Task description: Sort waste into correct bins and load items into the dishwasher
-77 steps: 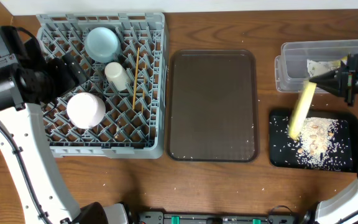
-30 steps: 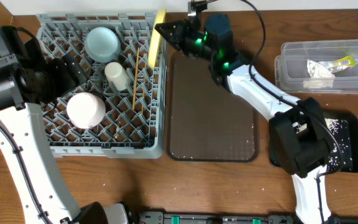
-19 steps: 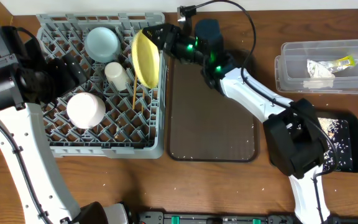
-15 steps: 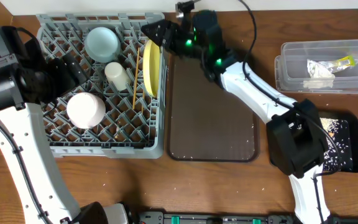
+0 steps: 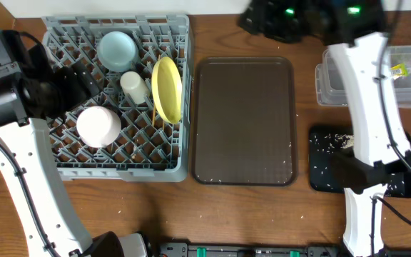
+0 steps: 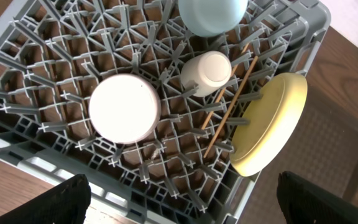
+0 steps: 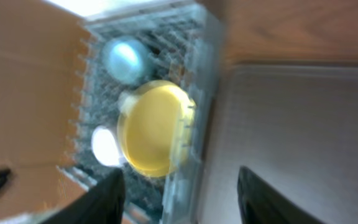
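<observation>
Wears smooth white shells on the long links of the left arm [image 5: 31, 182], at 8 o'clock in the overhead view, and the right arm [image 5: 369, 93], at 3 o'clock. Carries bulky matt black housings [image 5: 2, 78] at the joints, boxy and rounded at the corners. Trails a thin black cable [image 5: 24, 203] along the white shell. Glows with small green lights [image 5: 289, 11] at 1 o'clock. Ends in black wedge-shaped left fingers [image 6: 48, 202] and dark, blurred right fingers [image 7: 104, 199]
</observation>
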You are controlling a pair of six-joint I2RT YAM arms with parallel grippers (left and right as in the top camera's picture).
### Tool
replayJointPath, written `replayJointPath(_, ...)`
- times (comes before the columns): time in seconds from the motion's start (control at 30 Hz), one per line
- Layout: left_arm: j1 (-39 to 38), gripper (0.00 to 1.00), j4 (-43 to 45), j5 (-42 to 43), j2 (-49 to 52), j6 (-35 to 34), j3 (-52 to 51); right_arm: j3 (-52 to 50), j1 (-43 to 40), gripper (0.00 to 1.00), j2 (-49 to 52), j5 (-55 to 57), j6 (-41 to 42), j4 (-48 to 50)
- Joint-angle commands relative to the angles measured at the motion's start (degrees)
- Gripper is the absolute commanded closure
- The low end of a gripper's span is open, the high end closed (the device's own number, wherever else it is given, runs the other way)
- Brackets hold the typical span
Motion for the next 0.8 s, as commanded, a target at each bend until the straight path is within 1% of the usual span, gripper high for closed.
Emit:
replayJointPath(0.0, 0.26, 0.04, -0.11, -0.33, -0.07, -0.52, 0.09, 9.27, -1.14, 0.46, -0.15, 8.31, -7.26, -11.30)
replayJointPath(0.03, 0.26, 0.04, -0.11, -0.33, -0.07, -0.52, 0.09, 10.82, -1.36, 0.50, -0.96, 6.80, -13.31, -11.58)
replayJointPath(0.17, 0.26, 0.04, -0.11, -0.33, -0.07, -0.52, 0.09, 9.97, -1.31, 0.46, -8.26, 5.51, -14.32, -11.58)
replayJointPath(0.23, 0.26, 0.04, -0.11, -0.33, -0.07, -0.52, 0.09, 8.50, -1.31, 0.42, -11.65, 5.77, -15.50, -11.58)
replayJointPath(0.27, 0.26, 0.04, -0.11, -0.33, -0.07, -0.52, 0.09, 6.60, -1.31, 0.23, -14.03, 6.62, -16.72, -11.58)
replayJointPath(0.3, 0.26, 0.04, -0.11, -0.33, -0.07, -0.52, 0.09, 4.79, -1.31, 0.01, -15.89, 7.91, -17.35, -11.58)
replayJointPath(0.37, 0.26, 0.04, -0.11, -0.33, -0.07, -0.50, 0.09, -1.64, -1.31, 0.01, -20.92, 11.61, -18.14, -11.58)
replayJointPath(0.4, 0.26, 0.04, -0.11, -0.33, -0.07, -0.52, 0.09, -10.10, -1.31, 0.01, -26.62, 16.20, -18.12, -11.58)
replayJointPath(0.43, 0.26, 0.04, -0.11, -0.33, -0.07, -0.52, 0.09, -13.99, -1.31, 0.01, -29.14, 17.75, -18.12, -11.56)
replayJointPath(0.47, 0.26, 0.04, -0.11, -0.33, -0.07, -0.52, 0.09, -18.32, -1.31, 0.01, -31.91, 18.82, -18.12, -11.56)
replayJointPath(0.5, 0.26, 0.04, -0.11, -0.33, -0.07, -0.52, 0.09, -25.94, -1.31, 0.01, -37.16, 18.95, -18.14, -11.54)
replayJointPath(0.53, 0.26, 0.04, -0.11, -0.33, -0.07, -0.50, 0.09, -30.56, -1.31, 0.01, -40.54, 19.17, -18.14, -11.54)
replayJointPath(0.63, 0.26, 0.04, -0.09, -0.33, -0.07, -0.52, 0.09, -39.82, -1.31, 0.01, -48.57, 21.00, -18.12, -11.54)
replayJointPath(0.67, 0.26, 0.04, -0.11, -0.33, -0.07, -0.52, 0.09, -44.06, -1.33, 0.01, -53.16, 23.10, -18.08, -11.52)
replayJointPath(0.77, 0.26, 0.04, -0.11, -0.33, -0.07, -0.52, 0.09, -49.24, -1.31, 0.01, -59.47, 25.14, -17.94, -11.54)
